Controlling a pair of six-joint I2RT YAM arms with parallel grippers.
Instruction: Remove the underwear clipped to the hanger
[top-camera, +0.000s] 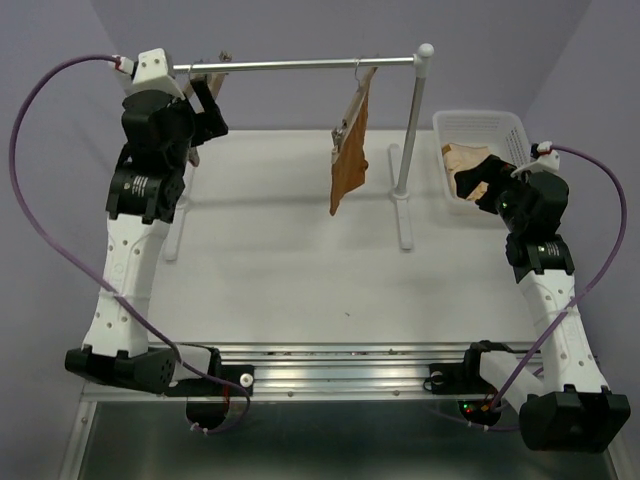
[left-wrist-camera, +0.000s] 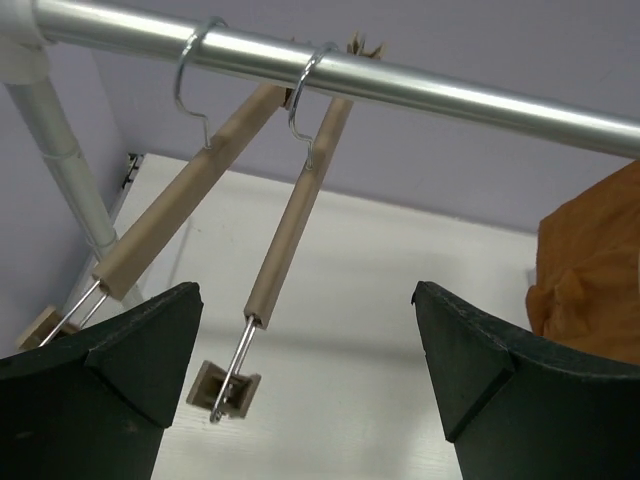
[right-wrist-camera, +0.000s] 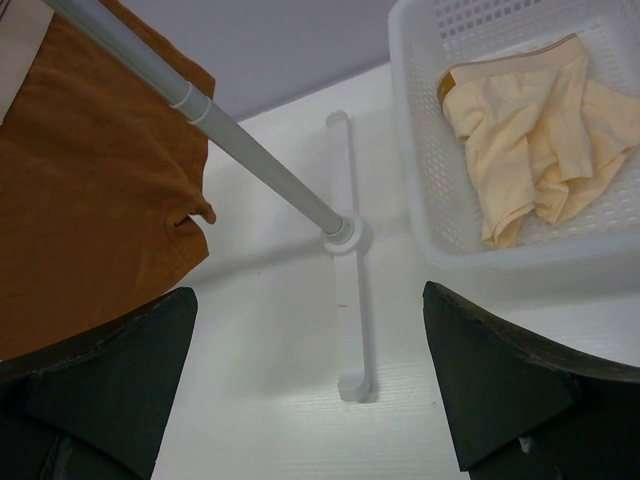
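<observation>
My left gripper (left-wrist-camera: 305, 330) is spread wide and grips nothing, raised under the smooth silver metal rail (left-wrist-camera: 450, 85) near the bench's far left corner. Two slim light-wood bar hangers (left-wrist-camera: 295, 230) hang there by silver wire hooks, both bare; a small clip (left-wrist-camera: 225, 390) dangles between my dark fingers (left-wrist-camera: 100, 390). My right gripper (right-wrist-camera: 308, 300) is equally wide apart and empty, near the right edge. The soft, crumpled pale cream underwear (right-wrist-camera: 530, 150) lies in the white perforated plastic basket (right-wrist-camera: 410, 120) at the far right corner. A rust-orange fabric pair (top-camera: 350, 165) hangs near the rail's right end, off a third hanger.
</observation>
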